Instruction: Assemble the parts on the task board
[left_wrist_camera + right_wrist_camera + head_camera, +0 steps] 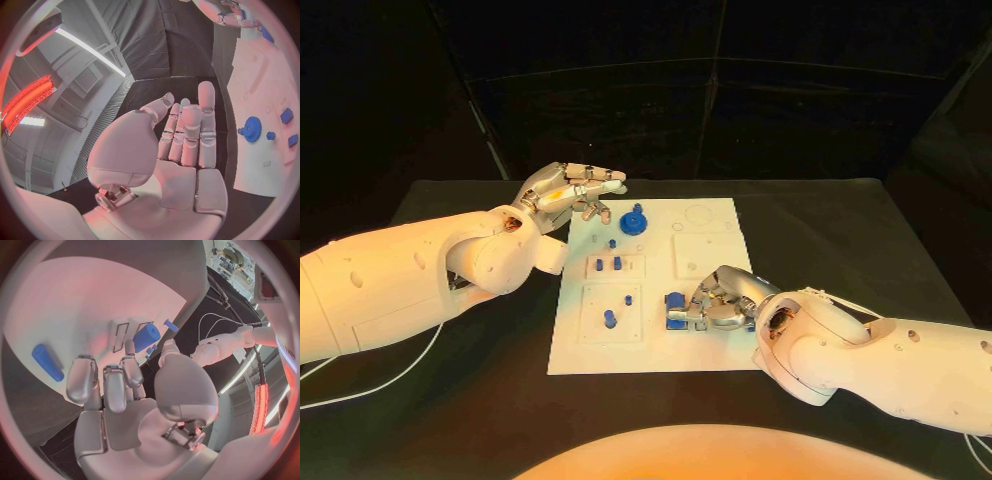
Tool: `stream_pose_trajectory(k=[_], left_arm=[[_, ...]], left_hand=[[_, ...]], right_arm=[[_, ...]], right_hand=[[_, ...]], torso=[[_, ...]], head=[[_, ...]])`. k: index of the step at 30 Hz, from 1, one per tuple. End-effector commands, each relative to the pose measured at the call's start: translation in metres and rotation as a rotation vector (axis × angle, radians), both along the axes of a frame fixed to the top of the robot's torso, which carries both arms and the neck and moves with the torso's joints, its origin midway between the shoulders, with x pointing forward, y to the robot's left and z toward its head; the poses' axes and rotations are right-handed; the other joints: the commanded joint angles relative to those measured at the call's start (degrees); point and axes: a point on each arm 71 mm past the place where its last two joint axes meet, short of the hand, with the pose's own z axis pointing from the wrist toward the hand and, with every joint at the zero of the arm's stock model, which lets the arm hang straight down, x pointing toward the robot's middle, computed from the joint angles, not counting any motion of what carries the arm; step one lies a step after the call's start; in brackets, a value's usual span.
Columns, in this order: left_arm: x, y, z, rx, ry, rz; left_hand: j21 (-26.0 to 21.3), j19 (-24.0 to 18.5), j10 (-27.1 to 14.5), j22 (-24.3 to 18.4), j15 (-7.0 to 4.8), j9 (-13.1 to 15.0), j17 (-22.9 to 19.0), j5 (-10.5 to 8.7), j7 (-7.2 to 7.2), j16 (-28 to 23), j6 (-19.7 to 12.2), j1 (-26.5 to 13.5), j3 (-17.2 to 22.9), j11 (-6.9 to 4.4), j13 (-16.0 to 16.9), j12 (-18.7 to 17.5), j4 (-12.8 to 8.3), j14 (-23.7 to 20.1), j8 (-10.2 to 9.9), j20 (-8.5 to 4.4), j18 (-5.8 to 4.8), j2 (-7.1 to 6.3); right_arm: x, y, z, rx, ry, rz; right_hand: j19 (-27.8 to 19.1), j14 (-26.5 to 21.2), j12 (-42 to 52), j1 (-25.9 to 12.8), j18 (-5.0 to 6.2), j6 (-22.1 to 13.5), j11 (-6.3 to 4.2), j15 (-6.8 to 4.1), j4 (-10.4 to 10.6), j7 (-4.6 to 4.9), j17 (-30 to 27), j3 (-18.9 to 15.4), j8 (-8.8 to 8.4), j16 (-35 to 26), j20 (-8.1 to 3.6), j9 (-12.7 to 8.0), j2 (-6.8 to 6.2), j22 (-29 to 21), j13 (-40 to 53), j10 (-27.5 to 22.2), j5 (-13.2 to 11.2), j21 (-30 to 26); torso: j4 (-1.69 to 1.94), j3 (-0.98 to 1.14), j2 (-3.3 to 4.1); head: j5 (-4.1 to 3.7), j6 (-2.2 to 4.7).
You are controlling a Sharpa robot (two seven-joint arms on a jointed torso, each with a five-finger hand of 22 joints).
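Task board (711,350) lies flat mid-tabletop (862,230), a white plate with shallow recesses. Blue gear (635,221) stands near its far left corner. Two short blue pegs (609,265) stand in a recess below the gear; an oblong blue piece (609,320) stands in the near left recess, a smaller peg (629,299) just beyond it. A large blue cylinder (678,312) sits at the near middle.

Right hand (721,300) hovers well above the board and that cylinder; fingers (115,387) loosely curled, nothing visibly gripped.

Left hand (571,192) hovers off the board's far left corner, near the gear; fingers (203,120) straight, close together, empty.
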Motion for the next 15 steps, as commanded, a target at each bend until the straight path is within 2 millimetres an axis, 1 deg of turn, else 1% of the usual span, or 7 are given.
stream_pose_trajectory(k=[1, 2, 4, 8, 11, 13, 15], left_arm=[[-0.0004, -0.0025, 0.0018, -0.011, -0.007, -0.020], [-0.0004, -0.0026, 0.0018, -0.012, -0.007, -0.020], [-0.0004, -0.0026, 0.0018, -0.012, -0.007, -0.021], [-0.0005, -0.0023, 0.0018, -0.011, -0.007, -0.020], [-0.0006, -0.0020, 0.0018, -0.011, -0.007, -0.020], [-0.0007, -0.0016, 0.0018, -0.011, -0.006, -0.019], [-0.0009, -0.0010, 0.0018, -0.011, -0.007, -0.018]], left_hand=[[-0.2, 0.0, -0.5, -0.1, 0.13, -0.1, 0.0, -0.04, -0.04, 0.3, -0.3, -0.3, -0.3, 0.04, 0.1, 0.3, -0.1, -0.4, 0.2, 0.35, 0.36, -0.07], [-0.2, 0.0, -0.5, -0.1, 0.13, -0.1, 0.0, -0.04, -0.04, 0.3, -0.3, -0.3, -0.3, 0.04, 0.1, 0.3, -0.1, -0.4, 0.2, 0.35, 0.36, -0.07], [-0.2, 0.0, -0.5, -0.1, 0.13, -0.1, 0.0, -0.04, -0.04, 0.3, -0.3, -0.3, -0.3, 0.04, 0.1, 0.3, -0.1, -0.4, 0.2, 0.35, 0.36, -0.07], [-0.2, 0.0, -0.5, -0.1, 0.13, -0.1, 0.0, -0.04, -0.04, 0.3, -0.3, -0.3, -0.3, 0.04, 0.1, 0.3, -0.1, -0.4, 0.2, 0.35, 0.36, -0.07], [-0.2, 0.0, -0.5, -0.1, 0.14, -0.1, 0.1, -0.04, -0.05, 0.3, -0.4, -0.4, -0.3, 0.05, 0.1, 0.3, 0.0, -0.4, 0.2, 0.37, 0.36, -0.08], [-0.2, 0.0, -0.5, -0.1, 0.14, -0.1, 0.1, -0.04, -0.05, 0.3, -0.4, -0.4, -0.3, 0.05, 0.1, 0.3, 0.0, -0.4, 0.2, 0.37, 0.36, -0.08], [-0.2, 0.0, -0.5, -0.1, 0.14, -0.1, 0.1, -0.04, -0.05, 0.3, -0.4, -0.4, -0.3, 0.05, 0.1, 0.3, 0.0, -0.4, 0.2, 0.37, 0.36, -0.08]], right_arm=[[-0.0012, 0.0014, 0.0028, -0.016, -0.026, 0.029], [-0.0012, 0.0013, 0.0030, -0.021, -0.030, 0.031], [-0.0011, 0.0009, 0.0033, -0.031, -0.037, 0.030], [-0.0003, 0.0003, 0.0037, -0.045, -0.051, 0.024], [0.0001, 0.0000, 0.0035, -0.054, -0.053, 0.023], [0.0000, -0.0002, 0.0033, -0.060, -0.051, 0.026], [-0.0001, -0.0005, 0.0031, -0.064, -0.050, 0.029]], right_hand=[[0.3, 3.4, 0.4, 4.9, -0.90, 0.7, -0.02, 0.25, -1.5, -0.10, 1.8, 1.1, -0.39, 0.2, 0.11, -0.1, 1.26, 0.2, 0.4, 0.6, 2.4, 0.4], [0.4, 3.4, 0.5, 8.0, -0.91, 1.0, -0.13, 0.14, -3.2, -0.18, 1.9, 1.8, -0.33, 0.3, 0.04, 0.0, 1.44, 0.3, 0.6, 0.7, 4.1, 0.4], [0.5, 3.5, 0.8, 10.5, -0.95, 1.4, -0.24, 0.08, -4.4, -0.29, 2.1, 1.9, -0.14, 0.4, -0.04, 0.0, 1.56, 0.5, 1.0, 0.9, 4.8, 0.5], [0.7, 3.5, 1.5, 12.1, -1.03, 2.3, -0.44, -0.06, -5.2, -0.53, 2.4, 1.9, 0.31, 0.5, -0.14, 0.2, 2.31, 0.9, 1.6, 1.4, 5.0, 0.7], [0.7, 3.5, 1.7, 12.6, -1.05, 2.6, -0.57, -0.16, -5.3, -0.68, 2.5, 1.8, 0.54, 0.5, -0.22, 0.3, 2.69, 1.0, 1.8, 1.6, 5.5, 0.8], [0.7, 3.5, 1.7, 12.7, -1.05, 2.7, -0.60, -0.19, -5.4, -0.71, 2.5, 1.6, 0.60, 0.5, -0.25, 0.4, 2.64, 0.9, 1.9, 1.6, 5.6, 0.8], [0.7, 3.5, 1.7, 12.6, -1.04, 2.7, -0.63, -0.23, -5.4, -0.72, 2.5, 0.9, 0.67, 0.5, -0.30, 0.4, 2.19, 0.9, 2.0, 1.6, 6.1, 0.7]], torso=[[-0.04, -0.01, 0.02], [0.02, -0.02, 0.03], [0.05, 0.00, 0.04], [0.15, -0.02, 0.10], [0.14, -0.03, 0.06], [0.09, -0.03, 0.04], [0.02, -0.04, 0.03]], head=[[-0.12, 0.10], [-0.20, 0.06], [-0.22, 0.01], [-0.23, -0.13], [-0.13, -0.22], [-0.07, -0.23], [-0.10, -0.29]])
